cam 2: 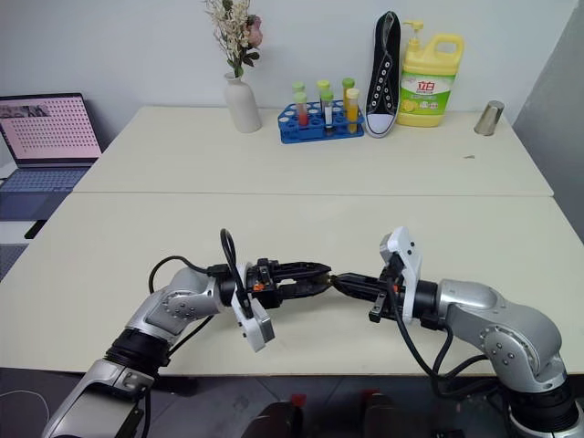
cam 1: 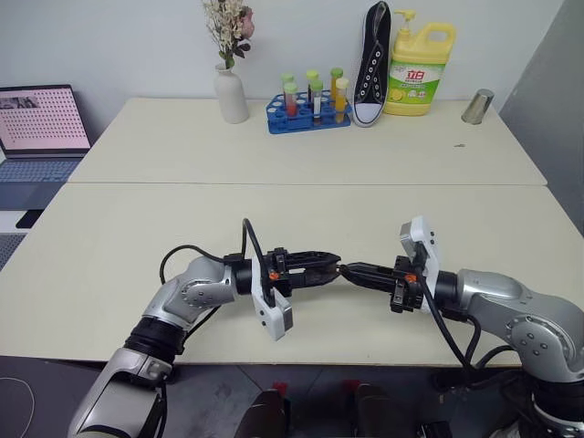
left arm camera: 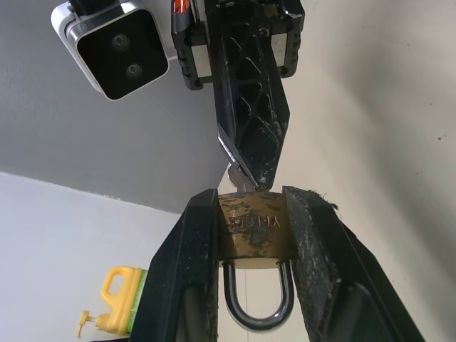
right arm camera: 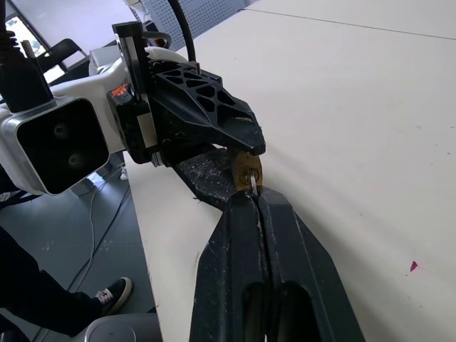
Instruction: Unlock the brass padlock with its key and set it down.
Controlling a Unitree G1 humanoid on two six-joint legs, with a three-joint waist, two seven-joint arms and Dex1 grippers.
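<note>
Both arms are meeting above the near table point(cam 1: 109, 274), close to its near edge, so that the lock work is happening in the air and not on the surface. The left gripper point(left arm camera: 253, 246) is pointing to the right and its jaws are standing narrow, pressing the two narrow edges of the brass padlock point(left arm camera: 253, 231); the silvery shackle point(left arm camera: 258, 299) is hanging toward the wrist, still closed into the body, and the keyhole face is turning outward to the other arm. I think it is being held this way to give the key a free and steady entrance. The right gripper point(right arm camera: 251, 196) is coming from the right, with its fingers pressed fully together on the key point(right arm camera: 252, 182), whose thin metal is showing just between the tips and the padlock. The key is touching the padlock's face, but whether it is already sitting deep inside, I cannot tell. The far table is carrying a vase point(cam 1: 231, 91), a test tube rack point(cam 1: 306, 114), a shoe point(cam 1: 372, 64) and a detergent bottle point(cam 1: 418, 73), all well apart from the work.
</note>
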